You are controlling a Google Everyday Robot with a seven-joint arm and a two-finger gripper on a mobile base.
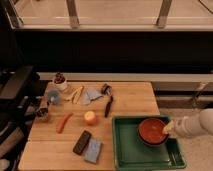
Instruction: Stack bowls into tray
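Red bowl [152, 131] down in tray [125, 150], just left of pincer [169, 128] at its rim. Grip state: cannot tell. Any snag on pulling away could tip or drag it. Purple bowl unseen.

1. We see the end effector [169, 128] at the red-orange bowl [152, 131]'s right rim, its grip state unclear.
2. Its arm [196, 123] runs off the right edge.
3. Left of it, any second bowl beneath the red-orange one stays hidden.
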